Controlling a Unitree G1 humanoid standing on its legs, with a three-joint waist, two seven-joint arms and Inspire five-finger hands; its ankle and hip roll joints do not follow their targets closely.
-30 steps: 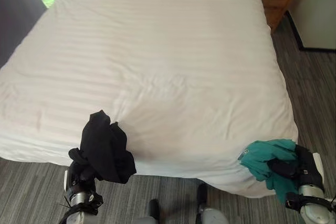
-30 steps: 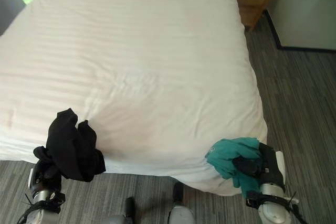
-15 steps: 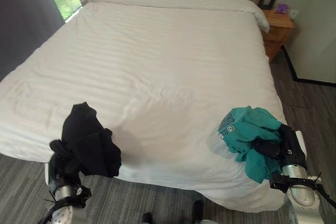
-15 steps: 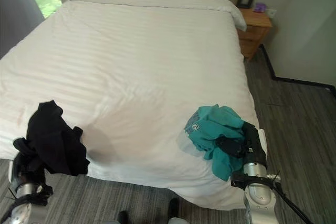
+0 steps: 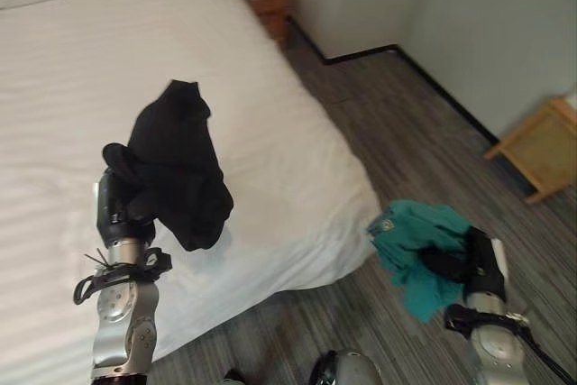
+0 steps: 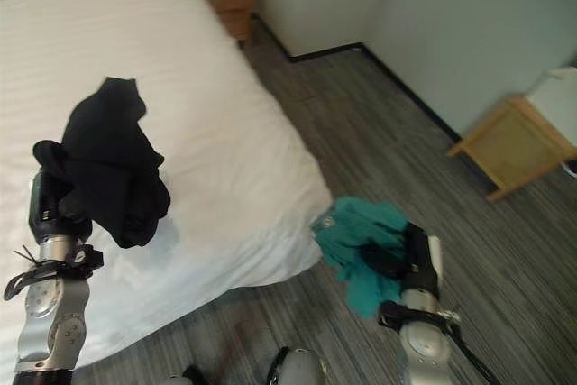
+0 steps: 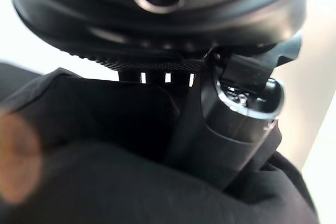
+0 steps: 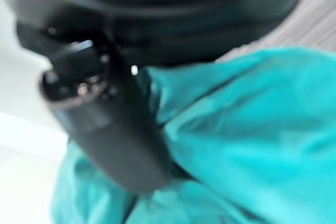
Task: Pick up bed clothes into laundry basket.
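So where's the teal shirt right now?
The teal shirt is bunched in the right hand, low right in the eye views, held over the grey floor just off the bed corner.

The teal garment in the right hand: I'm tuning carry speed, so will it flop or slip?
The teal garment is probably floppy: it bunches and hangs below the right hand. Likely light, as it rides in one hand. It might slip, since loose folds dangle over the floor.

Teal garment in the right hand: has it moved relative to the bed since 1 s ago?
Yes. The teal garment, clutched in the right hand, was over the bed corner; now it hangs over the floor, clear of the mattress.
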